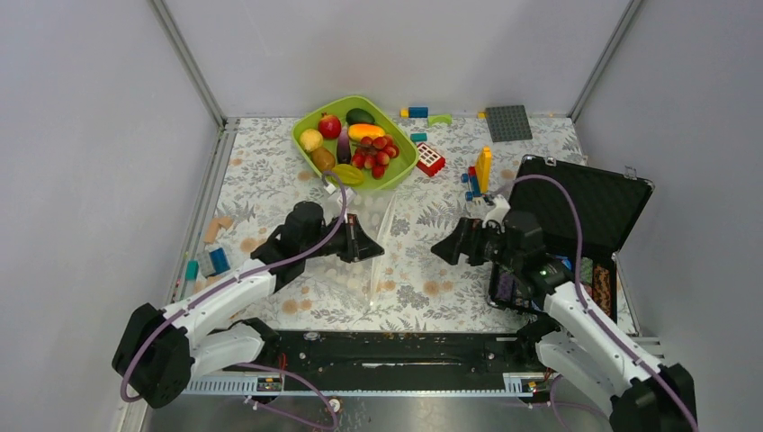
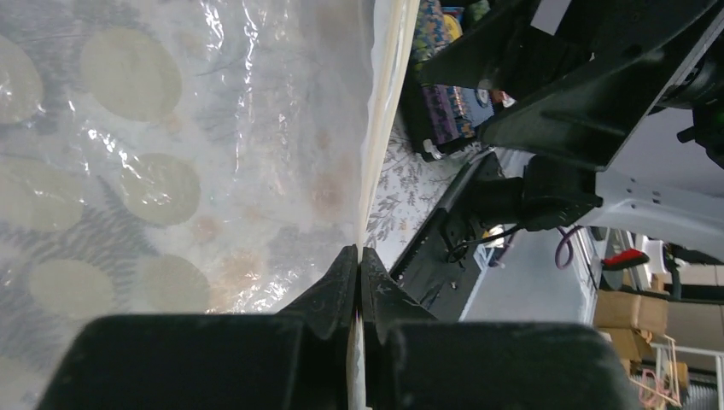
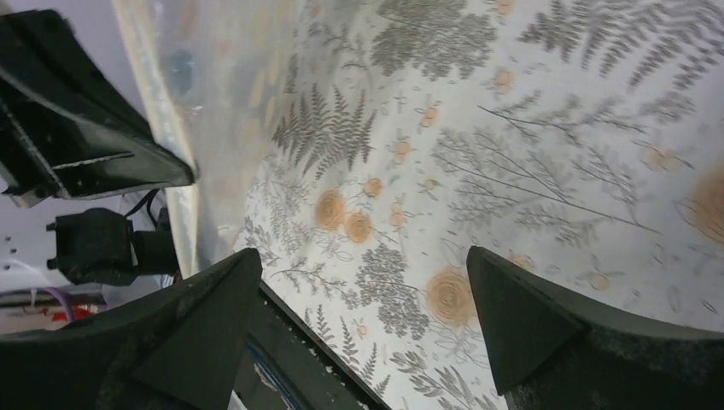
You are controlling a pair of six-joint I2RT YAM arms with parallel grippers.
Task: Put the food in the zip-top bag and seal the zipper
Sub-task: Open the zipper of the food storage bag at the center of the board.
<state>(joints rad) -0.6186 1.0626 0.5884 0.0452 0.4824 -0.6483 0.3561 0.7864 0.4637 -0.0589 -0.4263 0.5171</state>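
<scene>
- Bench [image 1: 261, 180]: covered with a floral-print cloth and walled on three sides by pale panels. The arm bases sit at its 6 o'clock edge.
- Black case [image 1: 585, 202]: lies open at the 3 o'clock side of the bench, lid raised, foam lining exposed.
- Zip-top bag [image 1: 382, 236]: clear with pale dots, located at bench centre, at 6 o'clock from the tray. It contains no food. One edge runs along the 12-to-6 o'clock line between the two end effectors.
- Lime-green tray [image 1: 302, 128]: placed at the 12 o'clock side of the bench.
- Left end effector [image 2: 359, 256]: jaws closed tight, pinching the bag's edge. The clear sheet spreads toward 9 o'clock in the left wrist view.
- Right end effector [image 3: 363, 256]: jaws spread wide, holding nothing, above bare cloth. It stands at 3 o'clock from the bag, near it but apart.
- Grey baseplate [image 1: 508, 122]: lies flat at 1 o'clock, beside the far wall.
- Food: all items rest inside the tray, namely grape bunch [image 1: 376, 153], starfruit [image 1: 349, 175], apple [image 1: 329, 126], lemon [image 1: 311, 139], kiwi [image 1: 323, 159] and eggplant [image 1: 344, 144].
- Zipper [image 2: 388, 102]: a thin pale strip along the pinched edge, leading away from the closed jaws toward 12 o'clock in the left wrist view. Whether it is pressed shut cannot be determined.
</scene>
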